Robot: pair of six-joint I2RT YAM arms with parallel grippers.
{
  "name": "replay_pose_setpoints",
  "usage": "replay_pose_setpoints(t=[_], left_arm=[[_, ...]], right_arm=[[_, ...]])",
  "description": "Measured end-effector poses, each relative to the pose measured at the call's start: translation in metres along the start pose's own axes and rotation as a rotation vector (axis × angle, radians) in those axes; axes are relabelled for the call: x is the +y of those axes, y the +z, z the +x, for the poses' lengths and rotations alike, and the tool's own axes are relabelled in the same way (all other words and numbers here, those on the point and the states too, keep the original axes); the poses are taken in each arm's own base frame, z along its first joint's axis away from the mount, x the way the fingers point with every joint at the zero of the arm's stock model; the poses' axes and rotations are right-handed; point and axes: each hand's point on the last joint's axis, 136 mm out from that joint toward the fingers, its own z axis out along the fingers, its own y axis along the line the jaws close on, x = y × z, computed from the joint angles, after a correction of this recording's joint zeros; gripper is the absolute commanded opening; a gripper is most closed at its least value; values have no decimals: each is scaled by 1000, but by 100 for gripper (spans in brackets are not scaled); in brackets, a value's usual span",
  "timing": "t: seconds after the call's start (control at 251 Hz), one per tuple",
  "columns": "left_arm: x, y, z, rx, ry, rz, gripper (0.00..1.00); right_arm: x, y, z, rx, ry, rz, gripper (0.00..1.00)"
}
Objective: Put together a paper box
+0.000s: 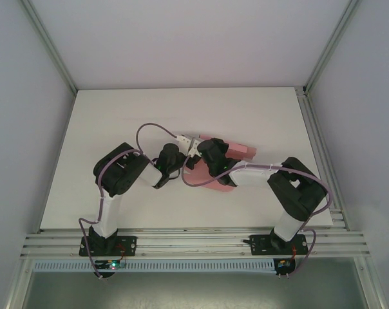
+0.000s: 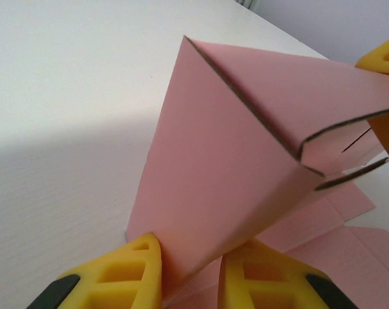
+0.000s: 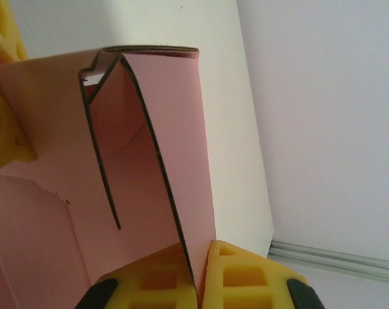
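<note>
My left gripper (image 2: 191,273) is pinching a panel of the paper box (image 2: 233,167), half-folded at the centre of the table (image 1: 117,116); my right gripper (image 3: 198,273) is clamping another wall. I'm judging the card light and crease-prone, best held beside folds.

A pale-pink paper box (image 1: 221,161), still partly folded with panels raised and flaps spread flat, is seen near the centre of the frame, creased edges showing dark.
</note>
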Motion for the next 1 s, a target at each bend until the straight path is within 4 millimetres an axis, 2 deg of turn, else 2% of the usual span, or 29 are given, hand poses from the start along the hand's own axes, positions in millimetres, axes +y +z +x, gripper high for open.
replay_pose_setpoints(t=[0.036, 0.132, 0.192, 0.363, 0.447, 0.611, 0.666, 0.742, 1.002], left_arm=[[-1, 0, 0, -1, 0, -3, 0], [-1, 0, 0, -3, 0, -5, 0], [-1, 0, 0, -4, 0, -5, 0], [-6, 0, 0, 1, 8, 26, 0], [-10, 0, 0, 2, 11, 47, 0], [-13, 0, -6, -17, 16, 58, 0], [-13, 0, -8, -23, 17, 58, 0], [-13, 1, -11, -29, 19, 57, 0], [-16, 8, -26, -37, 33, 59, 0]], right_arm=[[0, 0, 1, 1, 8, -6, 18], [2, -1, 2, 2, 27, -24, 19], [2, -1, 3, 2, 37, -32, 28], [-2, -1, 10, 0, 105, -98, 35], [-6, -3, 12, -12, 141, -138, 41], [-14, -16, 10, -70, 195, -223, 45], [-17, -21, 6, -101, 211, -244, 40], [-19, -26, 3, -130, 229, -269, 40], [-5, -8, 22, -58, 194, -294, 40]])
